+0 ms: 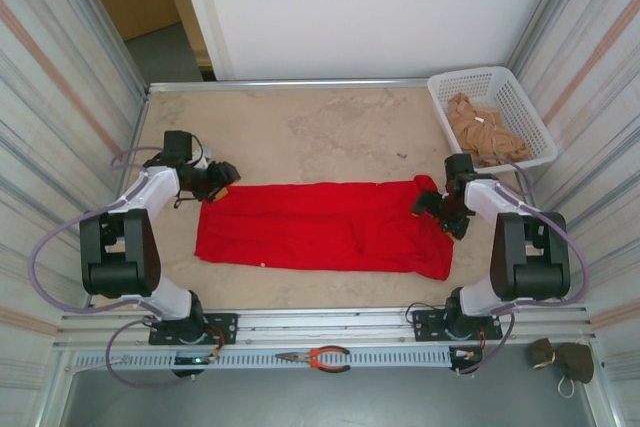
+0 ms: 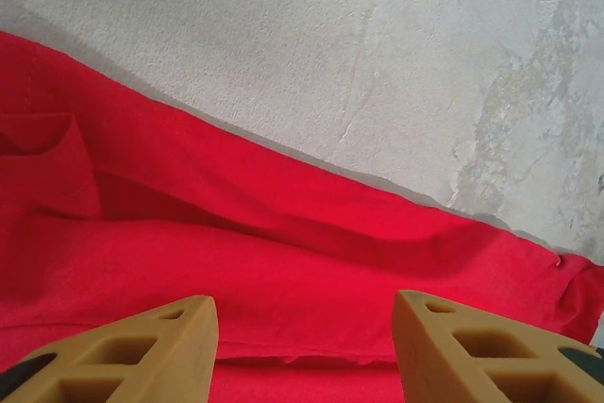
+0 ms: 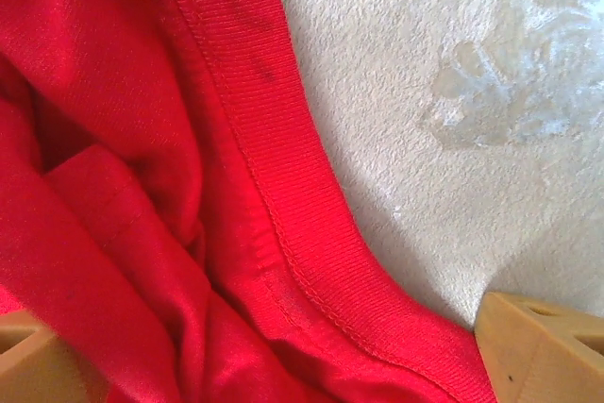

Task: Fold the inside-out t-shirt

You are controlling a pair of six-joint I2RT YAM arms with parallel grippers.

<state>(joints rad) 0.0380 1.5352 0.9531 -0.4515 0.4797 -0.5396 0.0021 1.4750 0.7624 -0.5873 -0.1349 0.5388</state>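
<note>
Left gripper [image 1: 226,177] and right gripper [image 1: 427,203] gape open at ends of the t-shirt [image 1: 320,229], stretched left-right.

T-shirt [image 1: 325,225] lies across the table [image 1: 300,127], left gripper [image 1: 222,179] at its left end, right gripper [image 1: 432,202] at its right; basket [image 1: 470,75] in far right corner, pliers [image 1: 315,356] on near rail [image 1: 150,358].

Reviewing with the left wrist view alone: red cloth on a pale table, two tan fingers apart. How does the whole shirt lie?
Observer: From above, the t-shirt lies flattened into a long band running left to right across the table.
Operator: And the other arm?
Observer: The right gripper sits at the shirt's right end, jaws open over a ribbed edge.
Operator: Anything else nearby?
Observer: A white basket at the far right corner holds tan cloth.
</note>
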